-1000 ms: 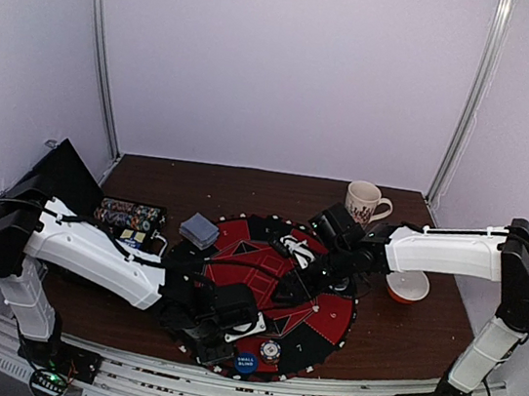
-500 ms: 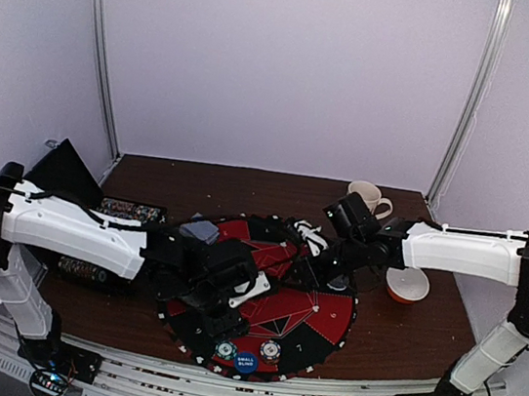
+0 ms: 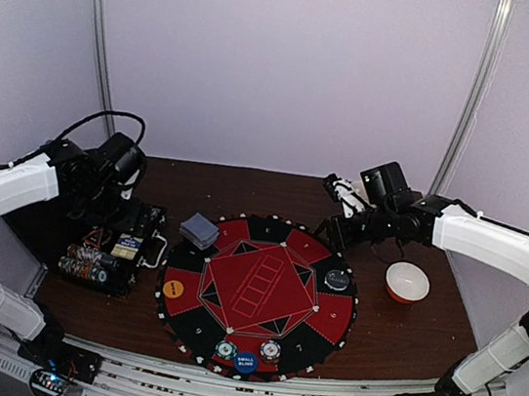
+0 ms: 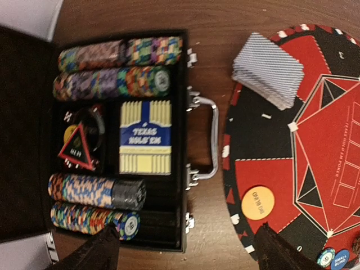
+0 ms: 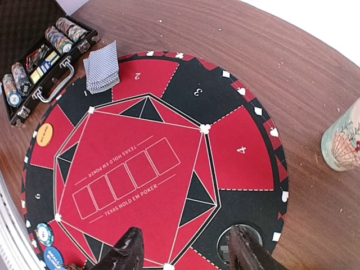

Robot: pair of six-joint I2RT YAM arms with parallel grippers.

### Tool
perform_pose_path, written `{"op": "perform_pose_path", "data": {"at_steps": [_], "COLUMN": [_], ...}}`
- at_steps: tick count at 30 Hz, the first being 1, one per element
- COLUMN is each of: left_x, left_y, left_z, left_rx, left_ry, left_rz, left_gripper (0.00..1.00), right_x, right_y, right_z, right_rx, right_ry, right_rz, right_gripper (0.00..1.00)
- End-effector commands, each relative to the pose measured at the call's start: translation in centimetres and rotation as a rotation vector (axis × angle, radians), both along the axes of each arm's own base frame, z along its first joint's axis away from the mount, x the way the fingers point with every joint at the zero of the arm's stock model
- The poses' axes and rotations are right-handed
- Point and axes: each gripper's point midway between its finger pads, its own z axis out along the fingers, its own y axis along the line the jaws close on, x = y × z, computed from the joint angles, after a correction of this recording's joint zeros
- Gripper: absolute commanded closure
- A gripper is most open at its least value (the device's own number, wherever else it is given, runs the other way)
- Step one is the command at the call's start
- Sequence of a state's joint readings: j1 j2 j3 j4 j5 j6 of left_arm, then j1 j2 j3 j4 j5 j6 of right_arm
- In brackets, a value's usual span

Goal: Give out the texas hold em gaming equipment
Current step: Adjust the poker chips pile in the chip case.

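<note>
Your left gripper (image 4: 185, 243) spread wide, empty, above the chip case (image 4: 160, 222), your right gripper (image 5: 185, 237) parted, holding nothing, over the red mat (image 5: 236, 152), card deck (image 5: 102, 67) on its edge.

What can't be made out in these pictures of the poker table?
Mug: right wrist view, cut off by the right edge.
Dark button: right wrist view, partly behind a finger.
Blue button: right wrist view, cut by the bottom edge.
Deck of cards: face down, faces hidden in every view.
</note>
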State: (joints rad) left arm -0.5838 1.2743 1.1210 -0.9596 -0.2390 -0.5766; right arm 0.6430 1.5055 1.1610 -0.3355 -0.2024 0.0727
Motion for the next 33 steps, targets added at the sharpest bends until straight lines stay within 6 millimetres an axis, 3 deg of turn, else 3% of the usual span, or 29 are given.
{"op": "perform_pose_path", "data": {"at_steps": [1,6,11,19,23,33], "left_x": [-3.4,-5.0,-4.9,-3.6,-3.1,-4.1], "left_y": [5.7,8.4,10.2,10.6,11.3,10.1], "left_z": [-1.3,-5.2,-7.9,-10.9,-11.4,-13.0], "left_rx": [0.035,0.036,0.074,0.109,0.126,0.059], "left_ry": [0.089,0.197,0.253,0.301,0.296,0.337], "left_rz": [0.235,0.337,0.375,0.335,0.356,0.321], "left_gripper": [0.17,0.24,0.3,0.34,0.37,0.47], "right_x": [0.4,0.2,0.0,0.2,0.2,0.3], "right_y": [0.0,0.8,1.3,1.0,1.0,1.1], "right_z": [-0.9,-0.8,-0.5,-1.0,-1.0,-1.3], "right_rx": [-0.067,-0.024,0.022,0.029,0.035,0.044], "right_ry": [-0.002,0.012,0.028,0.048,0.053,0.069], "right_rz": [0.05,0.09,0.117,0.113,0.115,0.122], "right_gripper": [0.46,0.45,0.45,0.45,0.45,0.45]}}
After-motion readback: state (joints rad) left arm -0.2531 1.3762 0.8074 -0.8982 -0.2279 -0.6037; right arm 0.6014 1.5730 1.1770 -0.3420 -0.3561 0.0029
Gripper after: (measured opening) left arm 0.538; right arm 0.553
